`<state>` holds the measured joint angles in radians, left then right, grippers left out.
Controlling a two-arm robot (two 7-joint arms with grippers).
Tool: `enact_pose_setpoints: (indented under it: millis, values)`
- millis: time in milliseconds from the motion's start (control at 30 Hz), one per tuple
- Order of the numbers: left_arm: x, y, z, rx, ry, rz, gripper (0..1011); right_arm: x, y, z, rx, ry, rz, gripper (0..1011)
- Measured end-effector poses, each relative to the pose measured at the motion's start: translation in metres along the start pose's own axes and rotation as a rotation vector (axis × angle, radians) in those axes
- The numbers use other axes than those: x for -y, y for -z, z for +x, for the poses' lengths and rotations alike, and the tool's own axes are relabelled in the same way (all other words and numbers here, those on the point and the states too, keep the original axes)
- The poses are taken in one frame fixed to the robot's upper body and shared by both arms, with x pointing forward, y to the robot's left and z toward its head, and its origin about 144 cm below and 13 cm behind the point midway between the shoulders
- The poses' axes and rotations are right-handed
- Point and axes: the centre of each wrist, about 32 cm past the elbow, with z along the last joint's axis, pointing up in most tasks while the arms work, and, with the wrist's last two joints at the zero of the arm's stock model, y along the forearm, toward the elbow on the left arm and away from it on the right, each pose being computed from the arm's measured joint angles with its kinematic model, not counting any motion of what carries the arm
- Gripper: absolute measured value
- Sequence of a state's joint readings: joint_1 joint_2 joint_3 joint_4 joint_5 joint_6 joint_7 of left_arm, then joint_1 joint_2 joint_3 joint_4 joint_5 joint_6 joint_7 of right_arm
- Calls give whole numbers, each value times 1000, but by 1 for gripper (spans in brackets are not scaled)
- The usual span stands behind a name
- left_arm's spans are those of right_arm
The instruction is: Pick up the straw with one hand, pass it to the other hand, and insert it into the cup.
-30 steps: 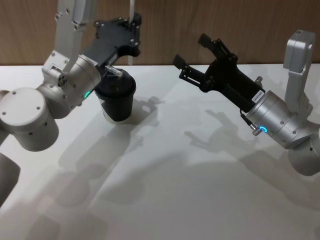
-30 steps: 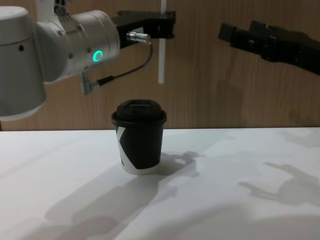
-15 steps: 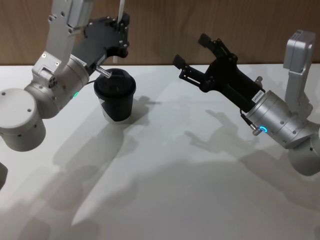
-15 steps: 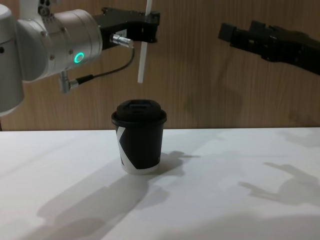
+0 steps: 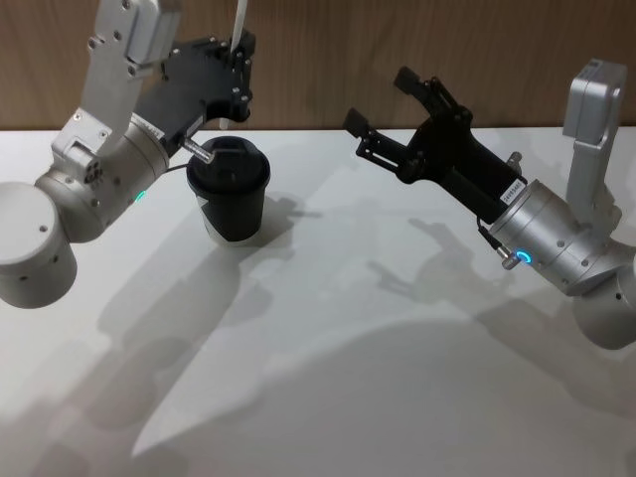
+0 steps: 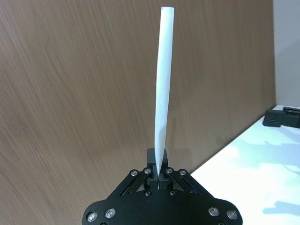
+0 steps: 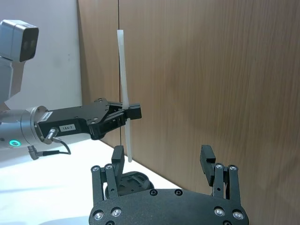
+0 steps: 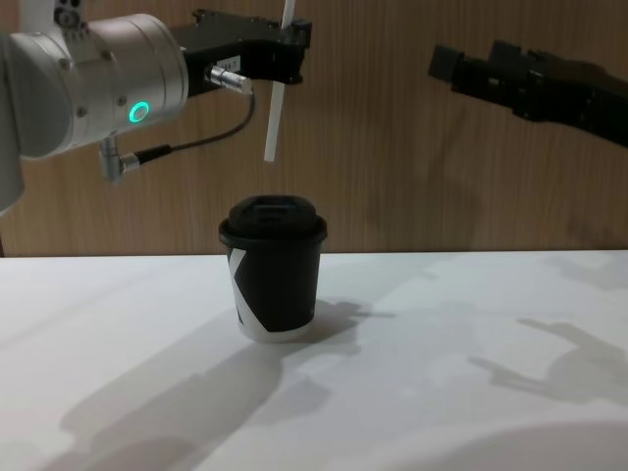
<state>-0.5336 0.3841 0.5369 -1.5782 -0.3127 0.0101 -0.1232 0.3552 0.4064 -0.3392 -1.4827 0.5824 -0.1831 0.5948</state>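
The white straw [image 8: 276,113] hangs nearly upright, pinched below its middle by my left gripper [image 8: 294,39], which is shut on it. Its lower tip floats a short way above the domed lid of the black cup [image 8: 275,270], apart from it. In the head view the straw [image 5: 239,20] rises out of the left gripper [image 5: 237,52] just behind the cup [image 5: 229,189]. The left wrist view has the straw [image 6: 163,84] standing out of the closed fingers [image 6: 165,172]. My right gripper [image 5: 378,97] stands open and empty in the air, to the cup's right.
The cup stands on a white table [image 5: 348,348] with a brown wooden wall [image 8: 392,177] close behind it. A dark cable [image 8: 211,137] with a metal plug loops under the left wrist. The right wrist view shows the cup's lid [image 7: 129,180] below the straw [image 7: 124,93].
My left gripper has carried the straw to the left, from beside the cup's right edge to over its lid. The right arm has not moved.
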Motion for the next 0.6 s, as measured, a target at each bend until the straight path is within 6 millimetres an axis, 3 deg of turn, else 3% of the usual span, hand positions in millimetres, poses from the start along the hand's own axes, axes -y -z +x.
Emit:
enact_pose_setpoints:
  millis: [600]
  values:
    - [-23,-8,7,-33,9,21,6,0,0,0,0,0,0,1001]
